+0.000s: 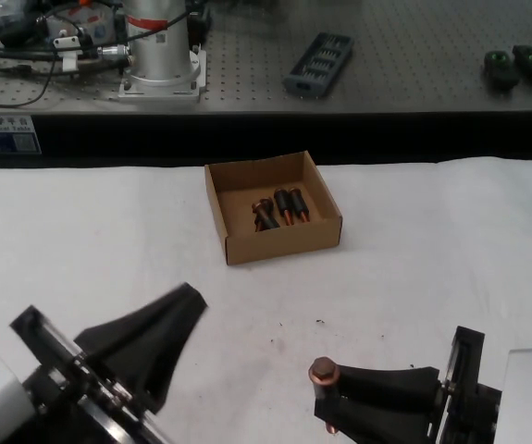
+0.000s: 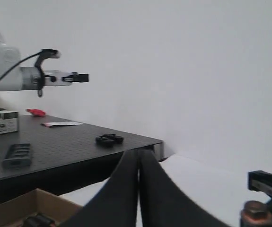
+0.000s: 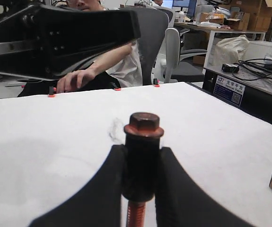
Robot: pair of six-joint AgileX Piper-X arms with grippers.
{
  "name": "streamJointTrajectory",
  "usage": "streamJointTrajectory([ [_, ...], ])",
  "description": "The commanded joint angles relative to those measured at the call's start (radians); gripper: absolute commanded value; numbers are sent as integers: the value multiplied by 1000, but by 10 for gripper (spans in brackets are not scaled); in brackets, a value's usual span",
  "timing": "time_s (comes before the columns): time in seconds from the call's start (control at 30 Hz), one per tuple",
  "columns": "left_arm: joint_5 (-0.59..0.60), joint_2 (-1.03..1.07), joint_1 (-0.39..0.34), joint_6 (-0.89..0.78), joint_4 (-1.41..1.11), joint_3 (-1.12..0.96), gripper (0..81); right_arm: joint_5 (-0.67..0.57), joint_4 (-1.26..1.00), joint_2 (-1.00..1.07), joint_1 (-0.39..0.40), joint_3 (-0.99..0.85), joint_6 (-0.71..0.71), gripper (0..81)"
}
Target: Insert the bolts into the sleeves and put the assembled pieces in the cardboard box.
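Our right gripper (image 3: pixel 140 158) pinches the black sleeve (image 3: pixel 139 170) of an assembled piece. The coppery bolt (image 3: pixel 144 126) stands upright through it, head up, with the threaded end poking out below. It hovers above the white sheet (image 1: pixel 108 240), well short of the cardboard box (image 1: pixel 275 248), where other assembled pieces (image 1: pixel 279 211) already lie. Our left gripper (image 2: pixel 138 165) is pressed together on nothing. We judge the piece stiff, small but dense, and the sleeve smooth. Holding the sleeve's middle looks sound, though the bolt could slide out if tipped head-down.
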Motion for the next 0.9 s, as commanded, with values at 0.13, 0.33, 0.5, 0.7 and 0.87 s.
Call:
streamJointTrajectory([
  [0.13,-239,-8,-1,17,-18,1,7,127,-22,-17,-8,-17,228,57],
  [0.33,-268,-8,-1,0,5,1,7,151,284,-109,-8,-118,231,57],
  [0.5,-268,-10,-1,0,8,1,7,218,648,-220,-8,-270,231,57],
  [0.7,-265,-103,-1,-41,167,-10,7,339,1006,-274,-10,-481,182,57],
  [0.87,-255,-261,-1,-57,504,-57,7,462,1221,-269,-13,-624,139,57],
])
